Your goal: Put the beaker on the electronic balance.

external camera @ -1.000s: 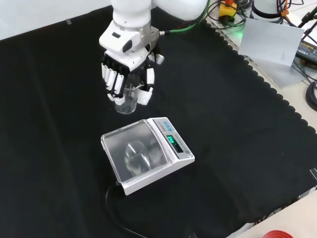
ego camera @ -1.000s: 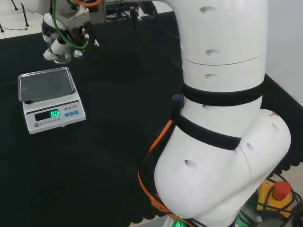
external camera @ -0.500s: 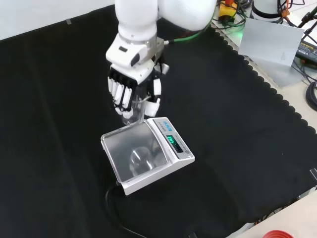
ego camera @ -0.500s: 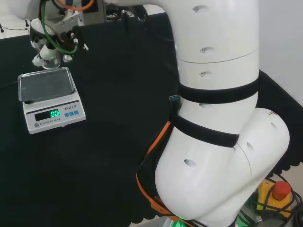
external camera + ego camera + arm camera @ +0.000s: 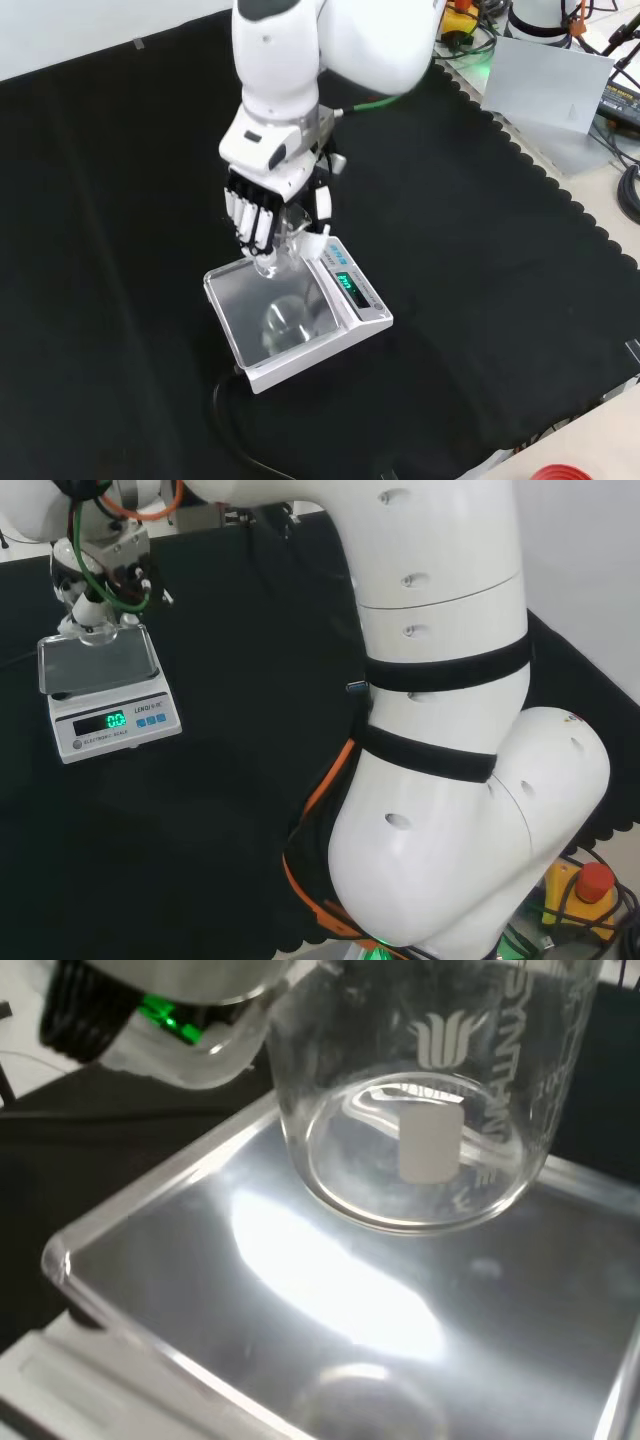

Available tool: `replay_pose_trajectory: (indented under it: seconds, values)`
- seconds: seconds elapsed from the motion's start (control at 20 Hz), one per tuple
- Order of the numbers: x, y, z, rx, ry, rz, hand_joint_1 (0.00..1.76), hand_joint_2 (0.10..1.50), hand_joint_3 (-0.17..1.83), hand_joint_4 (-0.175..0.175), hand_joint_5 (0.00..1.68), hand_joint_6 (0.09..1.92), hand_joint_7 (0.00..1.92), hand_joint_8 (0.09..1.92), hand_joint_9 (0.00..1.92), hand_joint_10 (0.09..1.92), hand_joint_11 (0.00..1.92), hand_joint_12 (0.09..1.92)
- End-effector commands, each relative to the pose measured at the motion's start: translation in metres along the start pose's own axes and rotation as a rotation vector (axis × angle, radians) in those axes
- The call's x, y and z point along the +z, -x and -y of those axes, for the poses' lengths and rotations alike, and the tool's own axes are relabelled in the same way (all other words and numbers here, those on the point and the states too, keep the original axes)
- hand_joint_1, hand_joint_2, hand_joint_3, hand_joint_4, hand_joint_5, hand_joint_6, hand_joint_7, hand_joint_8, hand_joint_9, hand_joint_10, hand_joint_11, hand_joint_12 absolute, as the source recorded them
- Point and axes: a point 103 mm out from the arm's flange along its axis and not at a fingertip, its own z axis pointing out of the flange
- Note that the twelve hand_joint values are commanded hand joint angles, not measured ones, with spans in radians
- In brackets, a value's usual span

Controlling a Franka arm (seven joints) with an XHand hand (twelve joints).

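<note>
Hand: the hand (image 5: 268,200) is curled round the beaker (image 5: 284,236), fingers on one side and thumb on the other, grasping it from above.
Beaker: clear glass and looks empty; it hangs over the far edge of the balance (image 5: 296,312) as the front view shows it. In the wrist view the beaker (image 5: 420,1090) has its base over the shiny pan (image 5: 330,1290), near one side and not at the middle.
Contact: I can't tell whether the base touches the pan or sits just above it. The readout (image 5: 115,720) glows green, reading 0.0.
Step in hand: I'd judge the beaker is over the pan and about to be set down; the placing isn't finished while the fingers are round it.
Risk, off-centre: let go here, the beaker would stand close to the pan's raised rim; a base catching that rim would leave it tilted and it could topple onto the cloth (image 5: 480,260).
Risk, release: fingers dragging on the glass as they open could tip it or slide it off.
Risk, descent: coming down hard could knock glass against the pan or shift the balance.
</note>
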Motion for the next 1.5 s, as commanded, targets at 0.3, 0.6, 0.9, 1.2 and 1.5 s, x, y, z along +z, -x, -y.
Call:
replay_pose_trajectory:
  seconds: [0.3, 0.6, 0.9, 1.2, 1.5]
  values:
    - [0.049, -0.001, -0.005, -0.028, -0.07, -0.003, 1.18, 0.6, 0.7, 0.0, 1.35, 0.54, 1.1, 0.9, 1.45, 0.34, 1.42, 0.72]
    - [0.056, -0.012, -0.013, -0.027, -0.108, 0.018, 1.17, 0.62, 0.66, 0.052, 1.34, 0.55, 1.08, 0.9, 1.44, 0.33, 1.37, 0.74]
    - [0.068, -0.019, -0.017, -0.028, -0.129, 0.007, 1.13, 0.71, 0.52, 0.174, 1.28, 0.6, 1.0, 0.93, 1.35, 0.38, 1.19, 0.91]
    - [0.05, -0.013, -0.012, -0.05, -0.155, -0.009, 0.9, 0.51, 0.54, -0.007, 0.34, 0.69, 0.5, 0.89, 0.78, 0.68, 0.55, 1.3]
    - [-0.002, -0.014, -0.007, -0.123, -0.049, -0.06, 0.65, 0.57, 0.27, -0.027, 0.11, 0.12, 0.15, 0.79, 0.4, 0.86, 0.2, 1.45]
